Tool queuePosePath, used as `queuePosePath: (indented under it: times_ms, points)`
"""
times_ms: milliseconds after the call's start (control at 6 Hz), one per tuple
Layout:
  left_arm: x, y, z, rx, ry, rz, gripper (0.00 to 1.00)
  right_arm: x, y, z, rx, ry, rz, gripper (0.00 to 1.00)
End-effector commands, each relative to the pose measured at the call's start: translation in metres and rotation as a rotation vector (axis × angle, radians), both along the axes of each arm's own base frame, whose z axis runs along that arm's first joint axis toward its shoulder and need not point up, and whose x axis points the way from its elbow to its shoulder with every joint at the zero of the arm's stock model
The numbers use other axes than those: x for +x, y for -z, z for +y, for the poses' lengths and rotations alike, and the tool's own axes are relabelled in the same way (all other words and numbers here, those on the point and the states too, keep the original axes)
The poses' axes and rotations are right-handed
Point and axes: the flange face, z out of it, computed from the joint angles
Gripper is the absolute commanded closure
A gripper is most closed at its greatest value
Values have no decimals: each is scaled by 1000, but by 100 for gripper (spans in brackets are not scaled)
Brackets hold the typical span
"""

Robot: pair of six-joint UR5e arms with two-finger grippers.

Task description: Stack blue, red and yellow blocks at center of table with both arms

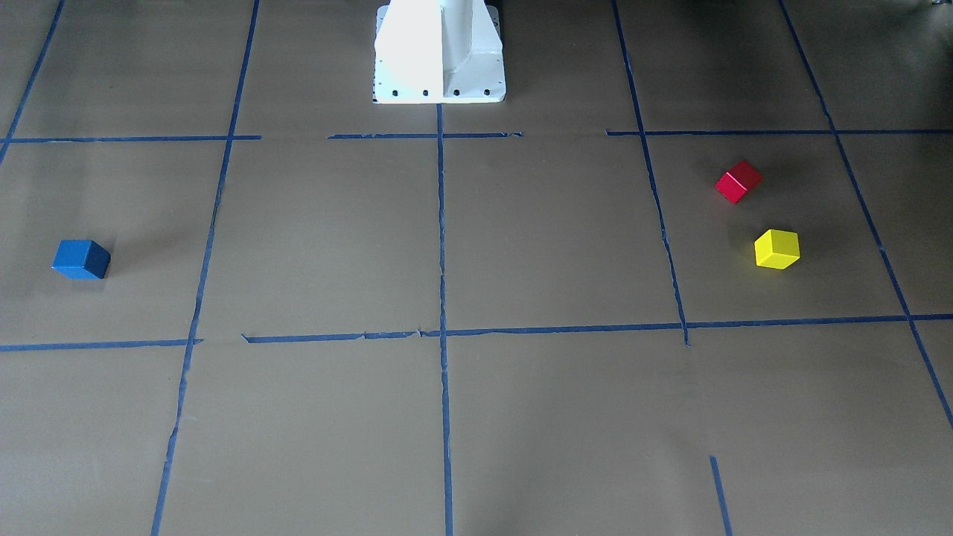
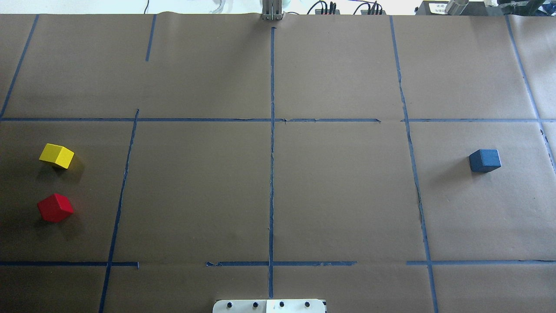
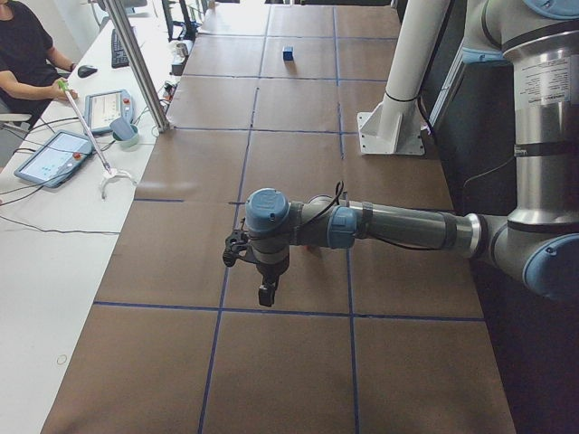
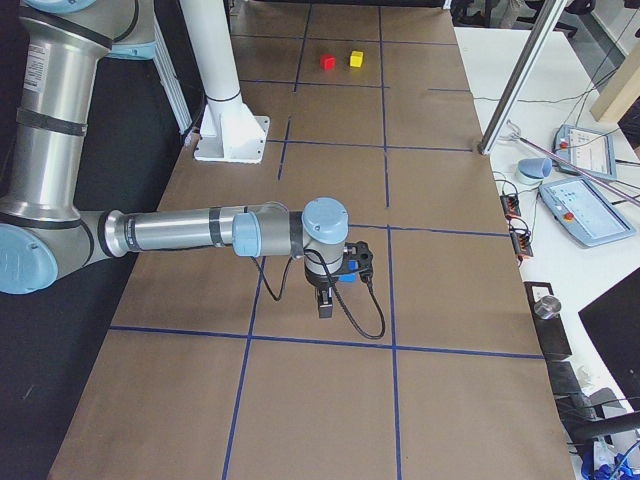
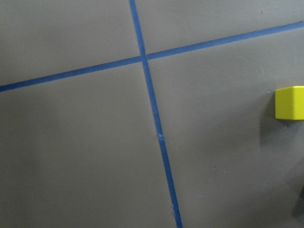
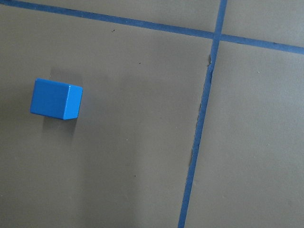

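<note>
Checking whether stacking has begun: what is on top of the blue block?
Nothing: the blue block has a bare top, its underside hidden. The red block and yellow block lie far off.

The blue block (image 2: 484, 160) is a small cube with a plain, matte surface. It lies alone on the brown counter (image 2: 339, 195), far out on the robot's right side. It rests flat on one face and is turned a little against the tape lines (image 2: 272, 174).

The red block (image 2: 55, 208) and the yellow block (image 2: 57, 155) are cubes of the same kind and lie far out on the robot's left side. They are near each other but apart, with bare counter between them. The red one is closer to the robot's base and the yellow one is farther from it. Both rest flat and are turned at an angle to the tape lines. All three are well apart from the center.
</note>
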Motion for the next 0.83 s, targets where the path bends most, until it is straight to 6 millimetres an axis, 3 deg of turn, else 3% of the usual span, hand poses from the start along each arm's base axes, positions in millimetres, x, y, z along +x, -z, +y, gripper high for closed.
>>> queuePosePath:
  times_ms: [0, 667]
  points:
    - [-1, -5, 11, -21, 0, -7, 0, 0, -1, 1, -5, 0, -2, 0]
    - [-1, -2, 15, -8, 3, 1, 0, -6, 2, 1, -12, 5, -41, 0]
